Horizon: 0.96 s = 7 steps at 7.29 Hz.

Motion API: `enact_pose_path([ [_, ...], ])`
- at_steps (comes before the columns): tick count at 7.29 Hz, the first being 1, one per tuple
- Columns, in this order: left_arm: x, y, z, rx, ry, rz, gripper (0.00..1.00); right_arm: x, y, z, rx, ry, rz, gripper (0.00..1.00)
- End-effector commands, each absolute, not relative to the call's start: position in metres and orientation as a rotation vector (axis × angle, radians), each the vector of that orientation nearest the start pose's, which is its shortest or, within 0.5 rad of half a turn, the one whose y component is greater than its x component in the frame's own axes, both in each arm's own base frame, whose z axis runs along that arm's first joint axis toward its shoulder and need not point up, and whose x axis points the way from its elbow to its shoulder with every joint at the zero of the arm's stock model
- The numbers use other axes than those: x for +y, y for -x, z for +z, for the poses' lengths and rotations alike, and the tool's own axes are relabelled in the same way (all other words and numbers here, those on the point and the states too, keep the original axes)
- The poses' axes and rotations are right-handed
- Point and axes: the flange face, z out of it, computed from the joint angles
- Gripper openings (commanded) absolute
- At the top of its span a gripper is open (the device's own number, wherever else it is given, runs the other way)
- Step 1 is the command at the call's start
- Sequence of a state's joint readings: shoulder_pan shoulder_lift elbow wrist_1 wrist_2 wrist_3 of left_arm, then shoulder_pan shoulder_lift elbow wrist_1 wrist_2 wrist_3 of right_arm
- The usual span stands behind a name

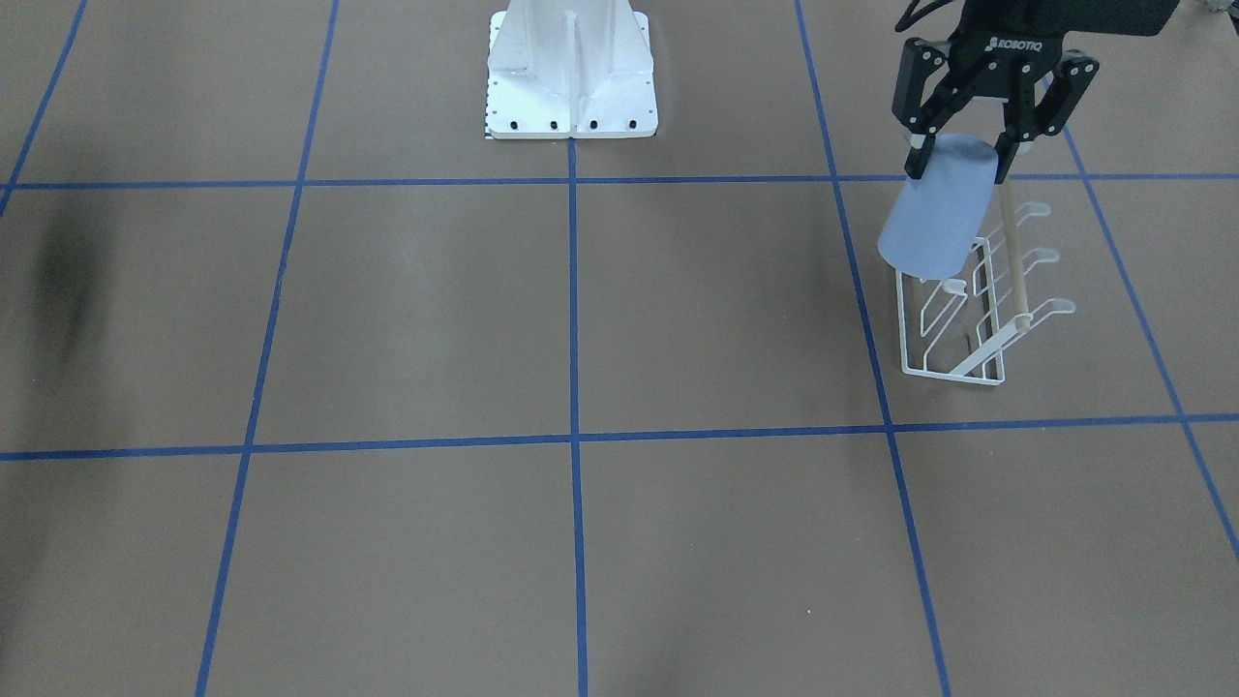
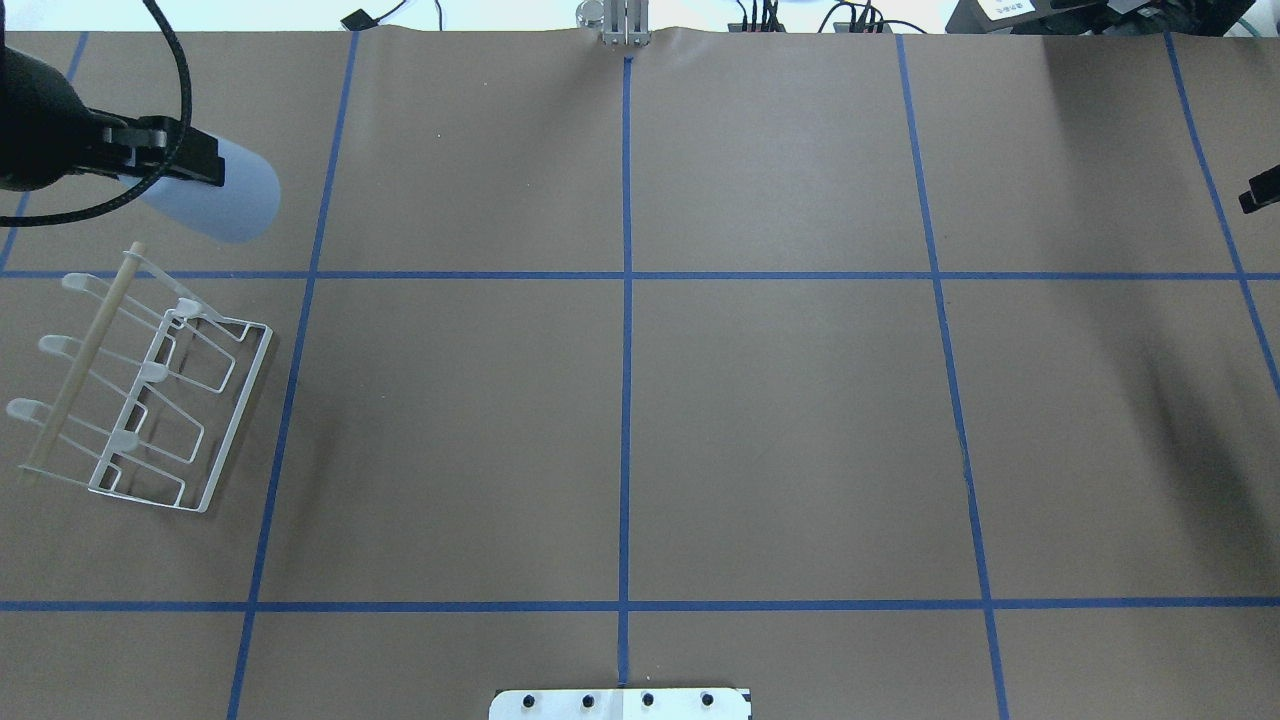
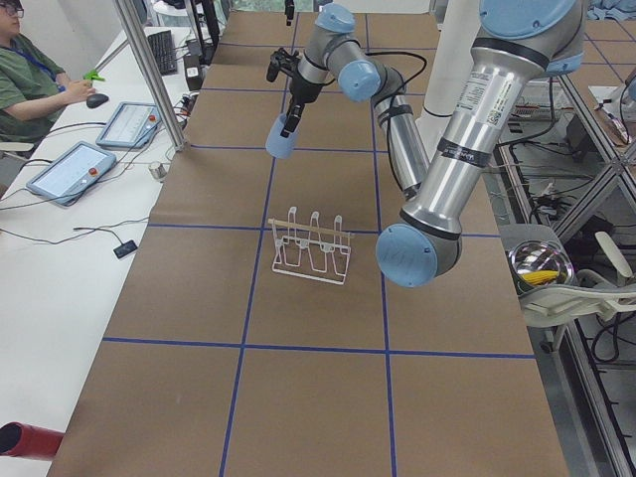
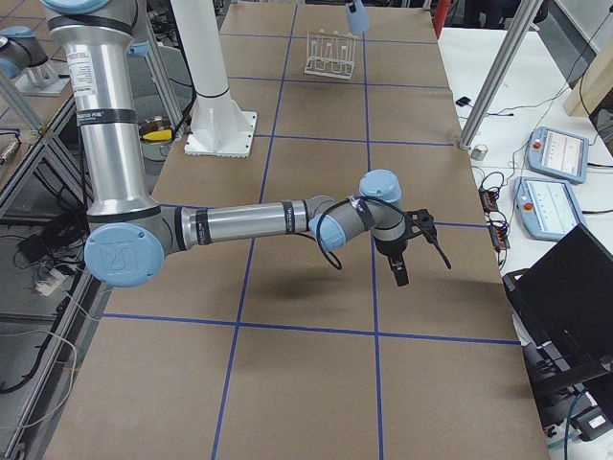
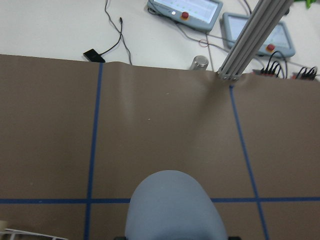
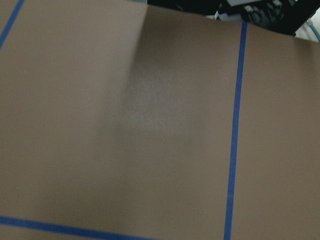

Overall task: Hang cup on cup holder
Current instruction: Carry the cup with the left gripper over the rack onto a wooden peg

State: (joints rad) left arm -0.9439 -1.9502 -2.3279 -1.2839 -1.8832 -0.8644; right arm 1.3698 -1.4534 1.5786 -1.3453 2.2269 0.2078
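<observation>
My left gripper is shut on the narrow end of the pale blue cup and holds it in the air, tilted, with the wide mouth pointing down. The cup overlaps the far end of the white wire cup holder in the front view and clears it in the overhead view, where the cup is beyond the holder. The holder's prongs are bare. The cup fills the bottom of the left wrist view. My right gripper hovers low over the far end of the table, and I cannot tell whether it is open or shut.
The white robot pedestal stands at the middle of the robot's side. An aluminium post and control tablets sit past the table's far edge. An operator sits at the side desk.
</observation>
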Motion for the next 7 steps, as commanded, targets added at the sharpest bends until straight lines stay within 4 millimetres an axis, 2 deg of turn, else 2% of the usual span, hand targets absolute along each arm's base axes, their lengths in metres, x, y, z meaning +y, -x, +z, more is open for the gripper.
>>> enact_pose_path([
  [1,-0.435,-0.2,0.212,0.75,-0.288,0.0,0.0,-0.55,0.035,0.578,-0.751,-0.06,-0.143,1.0],
  [4,-0.472,-0.228,0.253,0.71,-0.167,0.062,0.0,-0.545,0.03,0.582,-0.738,0.002,-0.192,1.0],
  [6,-0.494,-0.213,0.269,0.706,-0.148,0.089,0.0,-0.544,0.03,0.582,-0.738,0.004,-0.191,1.0],
  [7,-0.5,-0.215,0.279,0.69,-0.141,0.113,0.0,-0.544,0.03,0.582,-0.74,0.002,-0.192,1.0],
])
